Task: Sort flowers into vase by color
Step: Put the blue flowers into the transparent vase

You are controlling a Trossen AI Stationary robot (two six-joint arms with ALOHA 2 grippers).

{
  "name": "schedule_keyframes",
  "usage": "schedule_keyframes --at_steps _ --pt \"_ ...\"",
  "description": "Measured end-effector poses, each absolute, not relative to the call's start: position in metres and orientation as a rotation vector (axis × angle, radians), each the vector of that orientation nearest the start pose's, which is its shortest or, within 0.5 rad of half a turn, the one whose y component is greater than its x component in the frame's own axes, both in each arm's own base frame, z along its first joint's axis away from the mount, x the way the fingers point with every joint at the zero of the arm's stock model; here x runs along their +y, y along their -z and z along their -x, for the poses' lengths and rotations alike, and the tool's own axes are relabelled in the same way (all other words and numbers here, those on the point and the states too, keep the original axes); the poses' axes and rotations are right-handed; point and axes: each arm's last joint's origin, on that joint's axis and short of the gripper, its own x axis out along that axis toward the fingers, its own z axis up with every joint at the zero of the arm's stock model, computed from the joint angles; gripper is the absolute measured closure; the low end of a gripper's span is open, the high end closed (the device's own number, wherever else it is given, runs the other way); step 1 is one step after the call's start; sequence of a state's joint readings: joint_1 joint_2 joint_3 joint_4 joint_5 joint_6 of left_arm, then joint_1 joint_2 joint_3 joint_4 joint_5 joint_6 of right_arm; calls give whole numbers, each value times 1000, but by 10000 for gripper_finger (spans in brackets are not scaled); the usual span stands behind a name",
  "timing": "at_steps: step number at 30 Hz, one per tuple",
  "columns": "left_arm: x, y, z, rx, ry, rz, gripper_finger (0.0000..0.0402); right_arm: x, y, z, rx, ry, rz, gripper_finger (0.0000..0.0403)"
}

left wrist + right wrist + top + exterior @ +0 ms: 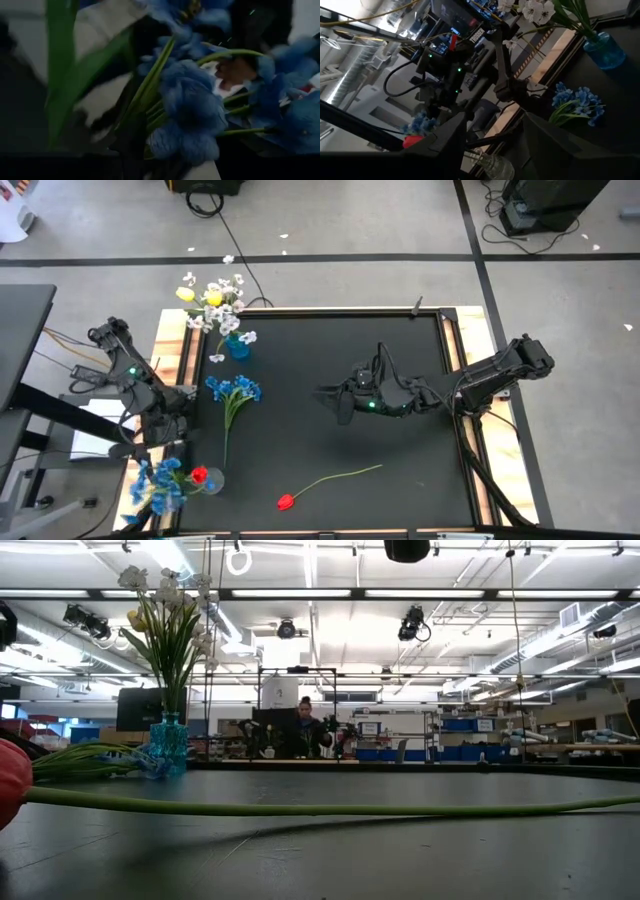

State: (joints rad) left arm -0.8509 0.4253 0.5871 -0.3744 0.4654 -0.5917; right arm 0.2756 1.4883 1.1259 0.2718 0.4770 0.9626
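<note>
A blue vase (238, 346) near the far left of the black mat holds white sprays and a yellow tulip (212, 298). One blue spray (233, 390) lies flat on the mat. A red tulip (287, 501) lies near the near edge, its stem (300, 807) stretched toward the right. A clear vase (210, 480) at the near left holds a red tulip (198, 475). A blue spray (160, 482) leans out of it or beside it, and its blossoms (192, 107) fill the left wrist view. My left gripper (150, 445) hovers just above those blossoms. My right gripper (330, 400) is open over the mat's middle, empty.
Wooden table borders (470, 340) frame the mat. The left arm (445, 65) stands over the near left corner. Cables trail off the table's left and right sides. A person sits far behind the table (305, 725). Bare mat lies between the lying tulip and the right gripper.
</note>
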Motion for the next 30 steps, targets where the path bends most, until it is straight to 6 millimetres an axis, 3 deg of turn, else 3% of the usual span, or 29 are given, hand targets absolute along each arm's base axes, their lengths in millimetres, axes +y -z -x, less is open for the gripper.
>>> schedule_keyframes --at_steps 6,13,19,22,26,30 --pt "-72 -287 -47 798 1094 370 196 80 -327 -332 -16 225 -902 197" --pt "-68 -297 -47 709 1013 319 196 80 -328 -332 -16 224 -888 197" --pt "-59 -324 -42 627 975 340 197 80 -328 -332 -15 222 -878 197" --pt "-47 -332 -34 651 899 264 208 80 -328 -332 -15 221 -877 197" --pt "-32 -326 -25 768 751 149 229 80 -328 -333 -14 220 -877 197" --pt "-35 -312 -28 818 719 122 238 81 -328 -332 -12 215 -876 197"
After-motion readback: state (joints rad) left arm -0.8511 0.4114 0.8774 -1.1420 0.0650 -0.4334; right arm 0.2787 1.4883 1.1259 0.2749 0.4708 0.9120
